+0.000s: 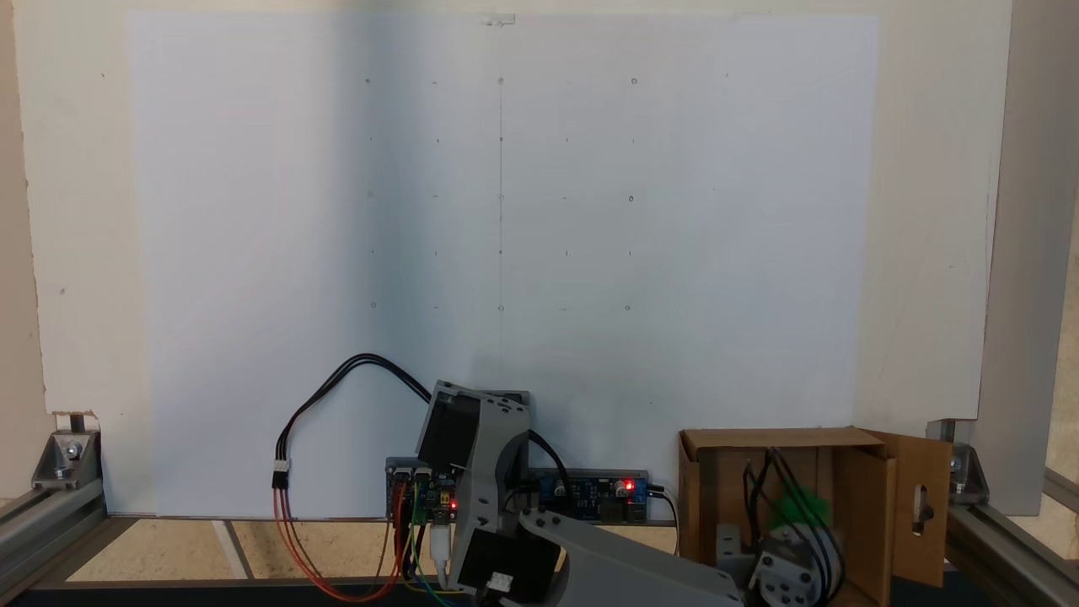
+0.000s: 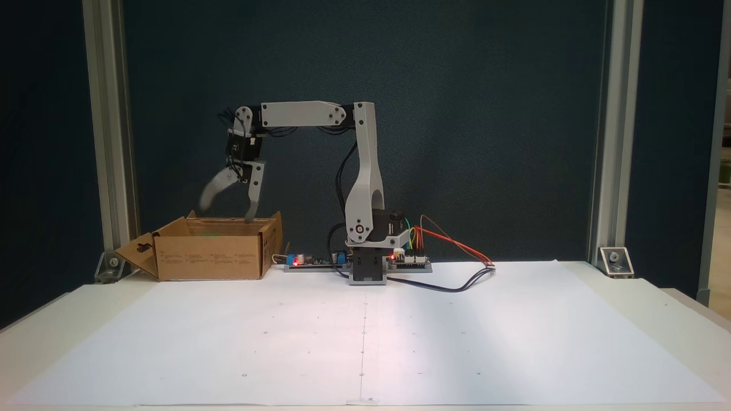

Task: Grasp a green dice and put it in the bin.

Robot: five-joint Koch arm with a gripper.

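The bin (image 2: 211,260) is a brown cardboard box at the left of the table, with a slotted flap hanging out to its left. My gripper (image 2: 227,213) hangs just above the bin's opening, open, its two fingers spread wide with nothing between them. In a fixed view from above, the bin (image 1: 775,438) sits at the lower right, and the arm's wrist (image 1: 788,561) reaches over it. The green dice (image 1: 799,508) shows there as a blurred green patch inside the bin, beside the wrist and its cables.
A large white paper sheet (image 2: 365,337) covers the table in front of the arm. The arm's base (image 2: 368,268) and circuit boards (image 2: 311,261) stand along the back edge, with cables (image 2: 457,285) trailing right. Aluminium posts (image 2: 108,142) frame both sides.
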